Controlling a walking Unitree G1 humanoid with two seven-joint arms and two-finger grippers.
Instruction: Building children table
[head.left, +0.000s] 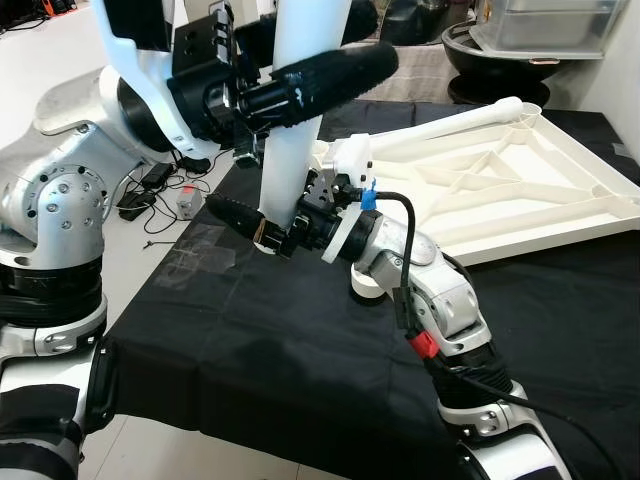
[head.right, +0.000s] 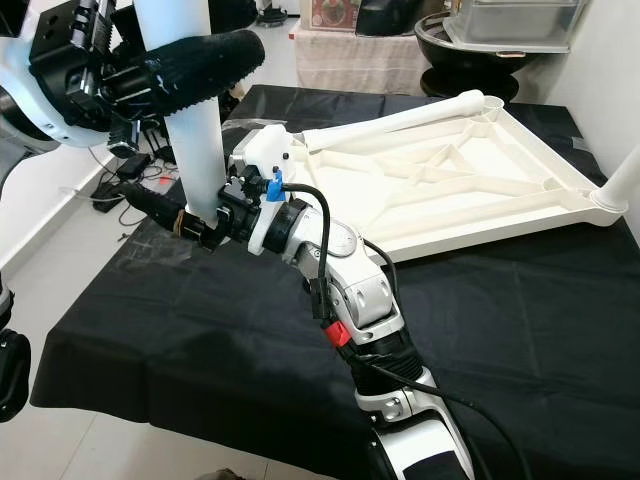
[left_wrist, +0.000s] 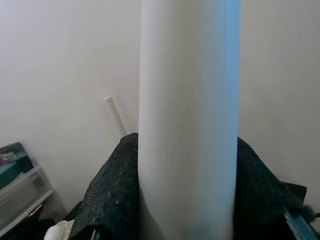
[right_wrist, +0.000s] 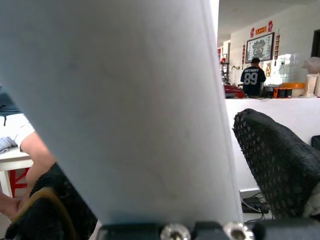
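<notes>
Table leg: a white tube (head.left: 292, 110) stands nearly upright over the near left part of the black-covered tabletop (head.left: 300, 350), gripped by the left arm.
Left end effector: the left end effector (head.left: 300, 70) grips the leg high up, one black finger (head.left: 335, 72) lying across the front of the tube; in the left wrist view the tube (left_wrist: 189, 120) sits between the two black pads (left_wrist: 107, 195).
Right end effector: the right end effector (head.right: 185, 222) is open around the leg low down, well above the cloth, with a finger (head.right: 150, 205) sticking out on the left side; in the right wrist view the tube (right_wrist: 125, 105) is between the fingers (right_wrist: 272, 155).
Table frame: the white ribbed underside of the table (head.right: 470, 170) lies flat on the far right part of the tabletop, one leg (head.right: 400, 120) lying along its far edge.
Floor: cables and a power adapter (head.left: 160, 190) lie to the left of the tabletop.
Background: a person in a dark shirt (right_wrist: 253, 79) stands far off in the right wrist view.
</notes>
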